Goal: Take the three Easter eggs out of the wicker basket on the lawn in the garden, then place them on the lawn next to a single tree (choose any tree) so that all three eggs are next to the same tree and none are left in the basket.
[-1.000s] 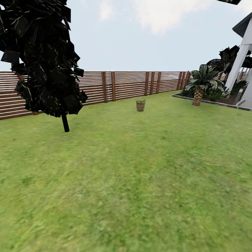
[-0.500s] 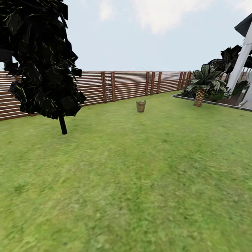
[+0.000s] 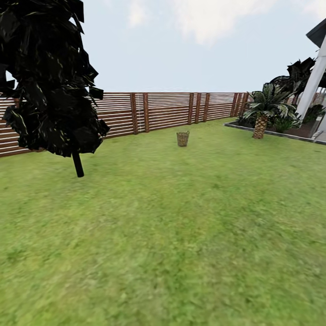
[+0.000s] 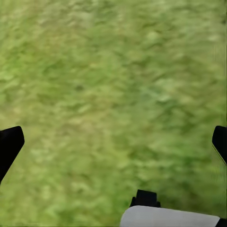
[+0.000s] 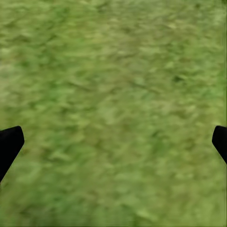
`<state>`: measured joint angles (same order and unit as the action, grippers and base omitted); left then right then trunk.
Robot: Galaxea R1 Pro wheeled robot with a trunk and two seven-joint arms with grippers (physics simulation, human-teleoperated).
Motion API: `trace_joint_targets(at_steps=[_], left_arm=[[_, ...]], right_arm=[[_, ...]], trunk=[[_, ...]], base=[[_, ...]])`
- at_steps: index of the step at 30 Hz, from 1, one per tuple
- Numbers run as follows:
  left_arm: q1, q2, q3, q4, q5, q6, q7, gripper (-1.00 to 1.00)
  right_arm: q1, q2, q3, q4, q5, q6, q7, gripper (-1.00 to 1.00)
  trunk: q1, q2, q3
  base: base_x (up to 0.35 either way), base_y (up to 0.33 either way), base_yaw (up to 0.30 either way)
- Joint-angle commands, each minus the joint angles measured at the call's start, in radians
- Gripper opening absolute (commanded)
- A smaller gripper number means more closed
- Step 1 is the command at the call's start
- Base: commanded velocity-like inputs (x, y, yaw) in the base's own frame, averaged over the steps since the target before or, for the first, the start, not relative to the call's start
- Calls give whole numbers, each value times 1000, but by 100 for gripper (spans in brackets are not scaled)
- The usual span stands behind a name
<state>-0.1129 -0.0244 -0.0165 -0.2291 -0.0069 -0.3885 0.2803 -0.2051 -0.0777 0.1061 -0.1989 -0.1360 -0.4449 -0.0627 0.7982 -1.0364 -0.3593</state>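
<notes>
In the head view the wicker basket [image 3: 182, 138] stands upright on the lawn [image 3: 181, 235], its mouth facing up and its long axis vertical, just above the centre of the frame and near the brown slat fence [image 3: 163, 110]. It is too small to tell whether eggs lie inside. A dark-leaved tree [image 3: 47, 77] on a thin black trunk fills the upper left; a short palm [image 3: 262, 113] stands at the right edge of the grass. Each wrist view looks down on grass: the left pincer [image 4: 113, 142] and the right pincer [image 5: 113, 142] are spread wide, black fingertips [image 4: 9, 144] at opposite frame edges, holding nothing.
</notes>
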Motion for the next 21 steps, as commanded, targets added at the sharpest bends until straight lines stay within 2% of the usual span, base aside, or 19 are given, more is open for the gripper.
trace_joint_targets(at_steps=[1, 21], left_arm=[[-1, 0, -2, 1, -1, -3, 5, 100], [-1, 0, -2, 1, -1, -3, 5, 100]], right_arm=[[-1, 0, 9, 0, -10, -3, -3, 100], [-1, 0, 8, 0, -10, -3, -4, 100]], trunk=[[1, -1, -1], [1, -1, -1]], base=[[335, 0, 0], [335, 0, 0]])
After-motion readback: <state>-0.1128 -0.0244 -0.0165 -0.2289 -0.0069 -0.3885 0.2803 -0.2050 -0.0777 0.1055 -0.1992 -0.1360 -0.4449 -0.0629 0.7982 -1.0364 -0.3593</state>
